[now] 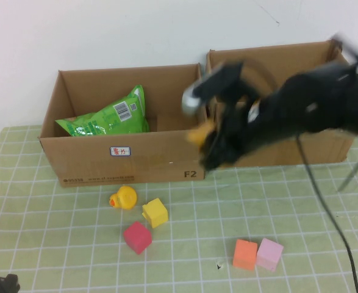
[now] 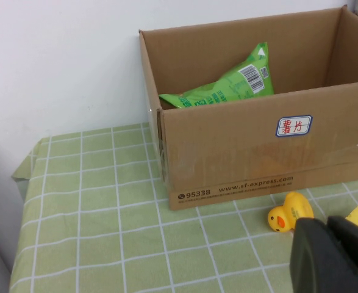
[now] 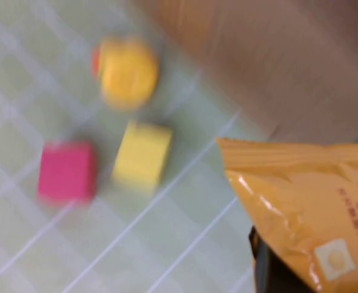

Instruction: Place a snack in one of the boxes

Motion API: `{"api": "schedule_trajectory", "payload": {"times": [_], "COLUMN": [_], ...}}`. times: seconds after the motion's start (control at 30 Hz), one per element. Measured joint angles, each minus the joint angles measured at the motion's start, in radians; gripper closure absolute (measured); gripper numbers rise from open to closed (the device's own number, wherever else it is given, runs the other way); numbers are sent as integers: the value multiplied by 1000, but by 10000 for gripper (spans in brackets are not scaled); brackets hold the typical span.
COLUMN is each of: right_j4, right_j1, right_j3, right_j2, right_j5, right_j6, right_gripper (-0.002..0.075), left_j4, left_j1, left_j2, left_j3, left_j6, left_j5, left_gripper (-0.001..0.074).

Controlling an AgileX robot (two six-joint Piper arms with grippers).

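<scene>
Your right pincer (image 1: pixel 210 141) is up in the air over the front right corner of the left box (image 1: pixel 81 165), pinching an orange snack bag (image 1: pixel 200 132). The bag hangs just at the gap between the left box and the right box (image 1: pixel 325 146), roughly level with the front wall tops. In the right wrist view the orange snack bag (image 3: pixel 307 207) fills one corner with a black finger (image 3: pixel 276 268) clamped beneath it; that view is smeared, so you can't read how deep the grip is.

The left box is open-topped and already holds a green chip bag (image 1: pixel 108 116), leaning against its back left side. The right half of that box floor is bare, so you have room there. The right box interior is mostly hidden behind the right arm; you can only see its back wall and rim.

Your left pincer (image 2: pixel 331 256) is up in the air at the near left corner of the surface (image 1: pixel 57 244), well apart from the boxes. It's pressed together, empty.

On the surface in front of the left box: a yellow duck (image 1: pixel 124 197), a yellow cube (image 1: pixel 155 212) just beside it, a red cube (image 1: pixel 137 237) near that one. Further right, an orange cube (image 1: pixel 245 254) and a pink cube (image 1: pixel 269 254) touch each other. All sit clear of the box walls.
</scene>
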Motion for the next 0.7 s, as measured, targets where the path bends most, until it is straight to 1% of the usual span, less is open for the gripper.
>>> {"api": "schedule_trajectory", "payload": {"times": [0.13,0.23,0.33,0.37,0.43,0.5,0.53,0.6,0.7], "right_j4": [-136,-160,-109,-47,23,101,152,247,387], "right_j1": [-31,-96,-177,-226,-266,-293,-305,-323,-348], "right_j3": [0,0,0,0,0,-3,-12,-41,-122], "right_j2": [-146,-201,-195,-158,-95,-22,22,104,210], "right_j5": [-149,-317,-480,-588,-699,-761,-761,-714,-533], "right_j6": [-11,1,60,96,109,116,117,122,127], "right_gripper": [462,462,462,462,463,463,461,435,328], "left_j4": [0,0,0,0,0,0,0,0,0], "left_j1": [0,0,0,0,0,0,0,0,0], "left_j2": [0,0,0,0,0,0,0,0,0], "left_j3": [0,0,0,0,0,0,0,0,0], "left_j6": [0,-6,-11,-13,-13,-13,-14,-14,-14], "left_j5": [0,0,0,0,3,4,6,10,19], "left_gripper": [736,736,736,736,736,736,736,736,736]}}
